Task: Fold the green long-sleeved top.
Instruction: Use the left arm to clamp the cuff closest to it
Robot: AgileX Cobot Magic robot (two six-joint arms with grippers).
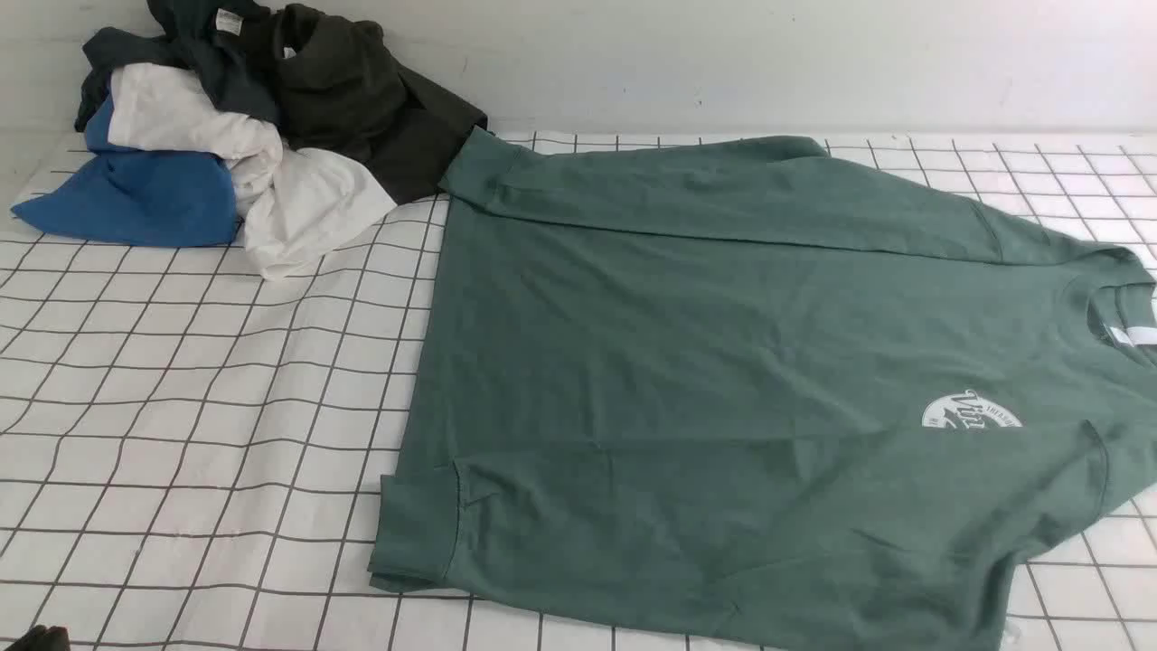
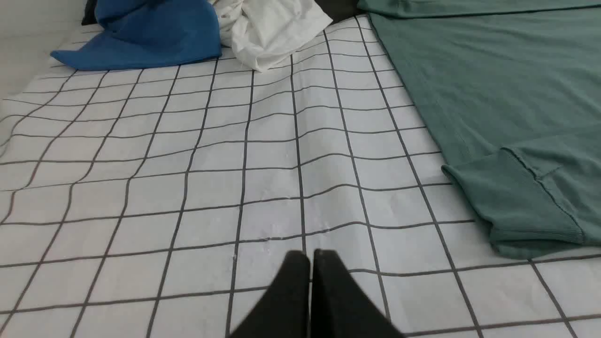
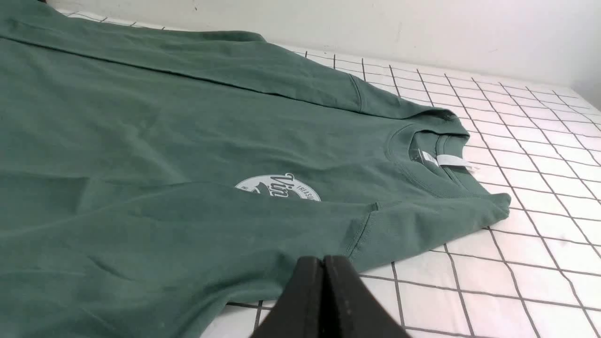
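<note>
Pointing over a bare stretch of the grid-printed cloth (image 1: 181, 407) that covers the counter, the left hand (image 2: 311, 256) has its two black fingers (image 2: 291, 291) pressed together with nothing between them. In the far left corner, against the wall (image 1: 723, 54), sits a heap of clothes. A blue garment (image 1: 136, 199) lies lowest and nearest, with a crumpled white garment (image 1: 298, 208) beside it. A dark olive-black garment (image 1: 362, 99) lies behind them, and in the front view its edge meets the far cuff (image 1: 479, 163) of the green long-sleeved top (image 1: 723, 362).

The top lies flat from the middle of the counter to the right edge of the front view, hem to the left and neck to the right. Both sleeves are folded in along the body, and the near cuff (image 1: 411, 533) sits at the near left corner, just past the hem. The near sleeve covers the lower part of the white round logo (image 1: 972, 411). A white label (image 1: 1141, 336) shows inside the neck opening. At the near right edge of the top, the right hand (image 3: 323, 260) is closed too, gripping nothing.
</note>
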